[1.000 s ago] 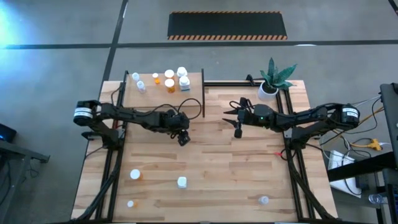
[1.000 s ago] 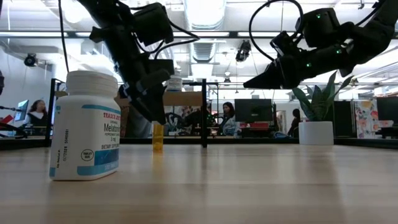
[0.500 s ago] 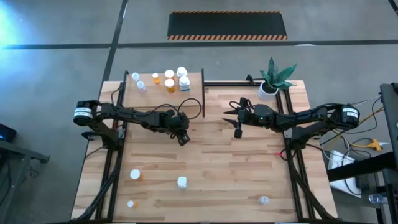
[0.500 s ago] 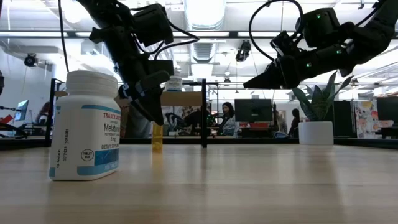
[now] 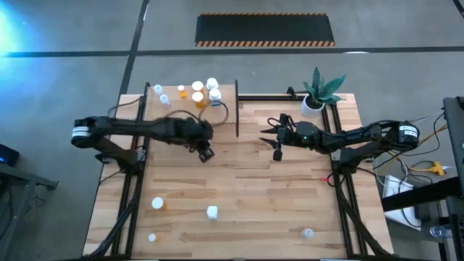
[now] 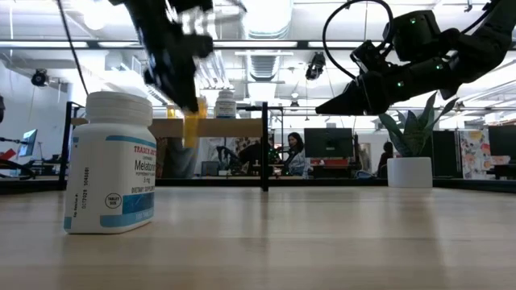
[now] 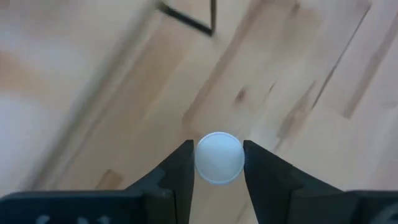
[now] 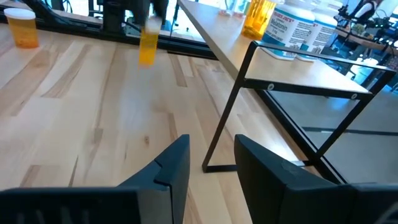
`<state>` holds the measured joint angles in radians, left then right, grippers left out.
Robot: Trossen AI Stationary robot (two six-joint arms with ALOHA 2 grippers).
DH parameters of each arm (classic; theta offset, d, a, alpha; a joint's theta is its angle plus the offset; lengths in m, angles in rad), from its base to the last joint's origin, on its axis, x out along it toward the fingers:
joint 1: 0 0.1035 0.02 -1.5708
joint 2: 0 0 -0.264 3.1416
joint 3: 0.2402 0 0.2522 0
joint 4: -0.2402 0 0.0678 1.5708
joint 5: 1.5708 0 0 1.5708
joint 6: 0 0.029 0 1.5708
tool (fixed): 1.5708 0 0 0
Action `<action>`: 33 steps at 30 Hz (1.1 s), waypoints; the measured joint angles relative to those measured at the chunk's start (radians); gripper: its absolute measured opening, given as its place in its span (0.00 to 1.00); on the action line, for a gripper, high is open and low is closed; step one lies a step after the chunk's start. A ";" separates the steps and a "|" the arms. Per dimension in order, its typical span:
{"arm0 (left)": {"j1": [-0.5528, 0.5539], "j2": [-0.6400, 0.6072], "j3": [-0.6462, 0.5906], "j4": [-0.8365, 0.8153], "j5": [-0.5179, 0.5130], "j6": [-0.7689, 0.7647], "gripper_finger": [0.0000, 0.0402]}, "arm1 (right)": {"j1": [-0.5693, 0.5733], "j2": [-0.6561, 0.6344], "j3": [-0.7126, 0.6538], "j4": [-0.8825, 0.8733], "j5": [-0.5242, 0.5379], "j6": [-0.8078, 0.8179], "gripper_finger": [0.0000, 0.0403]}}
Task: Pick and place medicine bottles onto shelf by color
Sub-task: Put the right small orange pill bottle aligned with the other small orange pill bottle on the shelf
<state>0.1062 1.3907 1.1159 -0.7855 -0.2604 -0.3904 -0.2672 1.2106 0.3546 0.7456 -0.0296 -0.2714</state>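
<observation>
- Left gripper (image 5: 206, 152) clamped on an orange bottle (image 6: 192, 122) by its white cap (image 7: 219, 158), lifted off the table (image 5: 290, 203), at about 6 o'clock from the shelf (image 5: 174, 116).
- Shelf bearing several bottles.
- Right gripper (image 5: 276, 151) raised mid-table, at 8 o'clock from the plant (image 5: 319, 90), fingers narrowly parted, nothing held.

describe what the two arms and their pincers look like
Both arms are dark, slim and jointed, each with a white-banded collar near its base. The left arm trails a looping black cable; the right arm shows small green lights near its wrist. Each pincer, left and right, has two flat, dark, wedge-shaped fingers.
</observation>
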 joint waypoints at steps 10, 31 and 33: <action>0.154 -0.137 0.257 -0.378 -0.042 -0.031 0.26 | 0.000 0.000 0.000 0.000 0.000 0.001 0.28; 0.616 -0.047 0.210 -0.232 0.053 0.162 0.26 | 0.000 0.001 0.000 0.000 0.000 0.002 0.28; 0.620 -0.047 0.205 -0.224 0.053 0.162 0.26 | 0.000 0.001 0.000 0.000 0.000 0.000 0.28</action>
<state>0.7258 1.3436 1.3209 -1.0091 -0.2070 -0.2279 -0.2668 1.2118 0.3546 0.7456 -0.0299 -0.2713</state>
